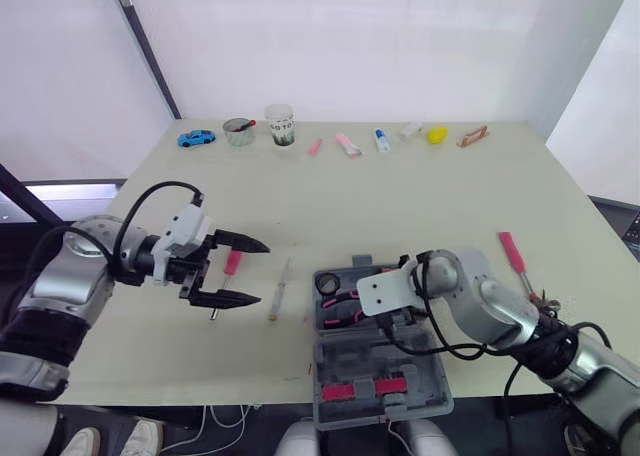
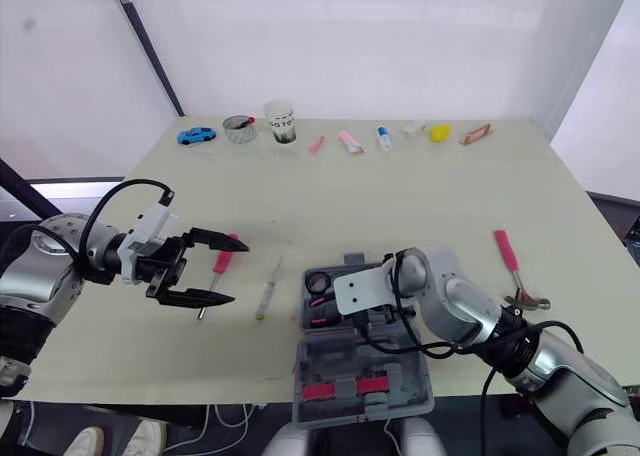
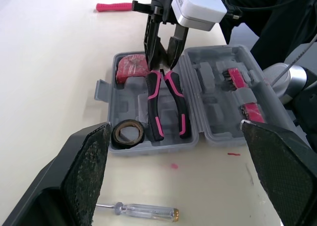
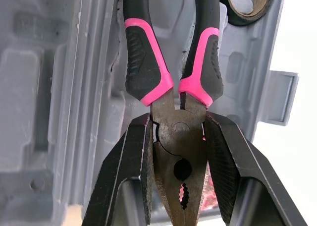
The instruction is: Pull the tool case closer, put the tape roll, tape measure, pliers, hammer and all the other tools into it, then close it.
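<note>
In the open grey plastic tool case [image 3: 213, 107] at the tabletop's [image 1: 400, 196] near edge: black tape roll [image 3: 116, 137], red tape measure [image 3: 131, 67] | my right tool [image 3: 162, 60] clamped on pink-handled pliers [image 4: 178, 137] there | left tool [image 1: 262, 273] gaping, empty | pink-handled hammer [image 1: 512, 251], clear screwdriver [image 1: 279, 291], pink screwdriver [image 1: 231, 264] outside; closing undone.

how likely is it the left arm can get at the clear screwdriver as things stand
Probably yes. The left end effector hangs open just beside the clear screwdriver, with bare table between them and nothing lying across it.
</note>
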You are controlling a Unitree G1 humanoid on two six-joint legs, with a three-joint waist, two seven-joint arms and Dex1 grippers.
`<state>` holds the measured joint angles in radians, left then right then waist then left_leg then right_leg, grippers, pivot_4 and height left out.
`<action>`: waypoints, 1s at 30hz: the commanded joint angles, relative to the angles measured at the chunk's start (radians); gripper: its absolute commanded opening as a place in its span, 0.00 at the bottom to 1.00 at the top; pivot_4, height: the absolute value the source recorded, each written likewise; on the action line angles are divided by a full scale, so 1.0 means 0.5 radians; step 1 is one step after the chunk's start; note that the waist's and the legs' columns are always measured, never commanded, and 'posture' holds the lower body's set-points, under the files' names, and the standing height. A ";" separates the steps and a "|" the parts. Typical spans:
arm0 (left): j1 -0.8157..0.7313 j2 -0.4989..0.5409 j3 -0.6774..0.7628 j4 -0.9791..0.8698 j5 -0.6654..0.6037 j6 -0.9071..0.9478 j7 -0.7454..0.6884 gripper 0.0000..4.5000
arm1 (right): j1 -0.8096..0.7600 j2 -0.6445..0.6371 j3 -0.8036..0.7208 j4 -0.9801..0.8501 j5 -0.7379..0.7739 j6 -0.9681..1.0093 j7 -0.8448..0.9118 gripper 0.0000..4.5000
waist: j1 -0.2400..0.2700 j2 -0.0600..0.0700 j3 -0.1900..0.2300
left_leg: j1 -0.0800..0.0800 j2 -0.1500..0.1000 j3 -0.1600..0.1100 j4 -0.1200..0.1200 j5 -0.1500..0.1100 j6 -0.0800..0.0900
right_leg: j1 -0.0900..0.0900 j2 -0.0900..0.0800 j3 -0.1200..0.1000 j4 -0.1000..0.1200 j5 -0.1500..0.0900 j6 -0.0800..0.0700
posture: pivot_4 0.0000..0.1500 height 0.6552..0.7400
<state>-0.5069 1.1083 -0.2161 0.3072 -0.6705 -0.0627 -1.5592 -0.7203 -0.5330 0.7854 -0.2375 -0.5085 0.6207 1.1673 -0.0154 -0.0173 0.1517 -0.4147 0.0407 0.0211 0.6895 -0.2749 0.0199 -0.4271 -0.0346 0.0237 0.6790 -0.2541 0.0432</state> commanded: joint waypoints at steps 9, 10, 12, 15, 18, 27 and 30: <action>-0.148 0.038 -0.137 0.143 -0.053 -0.160 -0.110 0.99 | 0.090 0.067 -0.022 0.064 -0.039 -0.073 -0.068 0.23 | -0.004 -0.001 -0.001 | 0.001 0.000 0.000 0.000 0.000 0.000 | 0.000 0.000 0.000 0.001 0.000 0.000 | 1.00 1.00; -0.158 0.031 -0.147 0.153 -0.052 -0.167 -0.110 0.99 | 0.097 0.059 -0.028 0.058 -0.030 -0.080 -0.060 0.23 | -0.003 -0.001 -0.001 | 0.001 0.000 0.000 0.000 0.000 0.000 | 0.000 0.000 0.000 0.001 0.000 0.000 | 1.00 1.00; -0.168 0.021 -0.161 0.163 -0.052 -0.179 -0.110 1.00 | 0.109 0.046 -0.038 0.043 -0.023 -0.087 -0.046 0.51 | 0.000 -0.001 -0.001 | 0.000 0.000 -0.001 0.000 0.000 0.000 | 0.000 0.000 0.000 0.001 0.000 0.000 | 1.00 1.00; -0.176 0.008 -0.174 0.176 -0.053 -0.192 -0.110 1.00 | 0.121 0.047 -0.080 0.018 -0.015 -0.072 -0.044 0.83 | 0.003 -0.001 -0.001 | 0.000 0.000 0.000 0.000 0.000 0.000 | 0.000 0.000 0.000 -0.001 0.000 0.000 | 1.00 1.00; -0.180 0.000 -0.186 0.193 -0.054 -0.211 -0.110 1.00 | 0.125 0.096 -0.175 -0.025 0.035 -0.008 -0.061 0.98 | 0.006 -0.001 -0.001 | 0.000 0.000 0.000 0.000 0.000 0.000 | 0.000 0.000 0.000 -0.001 0.000 0.000 | 1.00 1.00; -0.184 -0.037 -0.179 0.212 -0.048 -0.230 -0.110 1.00 | 0.140 0.208 -0.604 -0.108 0.447 0.307 -0.081 0.86 | 0.004 -0.001 -0.001 | 0.000 0.000 -0.001 0.000 0.000 0.000 | 0.000 0.000 0.000 0.000 0.000 0.000 | 1.00 1.00; -0.188 -0.051 -0.178 0.215 -0.042 -0.234 -0.110 1.00 | 0.195 0.263 -0.739 -0.070 0.586 0.240 -0.168 0.59 | 0.004 -0.001 -0.001 | 0.000 0.000 -0.001 0.000 0.000 0.000 | 0.000 0.000 -0.001 0.001 0.000 0.000 | 1.00 1.00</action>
<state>-0.5866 1.0826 -0.3218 0.4158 -0.6800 -0.1581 -1.5592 -0.6345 -0.4233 0.4767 -0.2608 -0.2698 0.7663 1.1167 -0.0135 -0.0180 0.1514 -0.4148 0.0406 0.0206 0.6893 -0.2749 0.0198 -0.4269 -0.0346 0.0232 0.6793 -0.2539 0.0432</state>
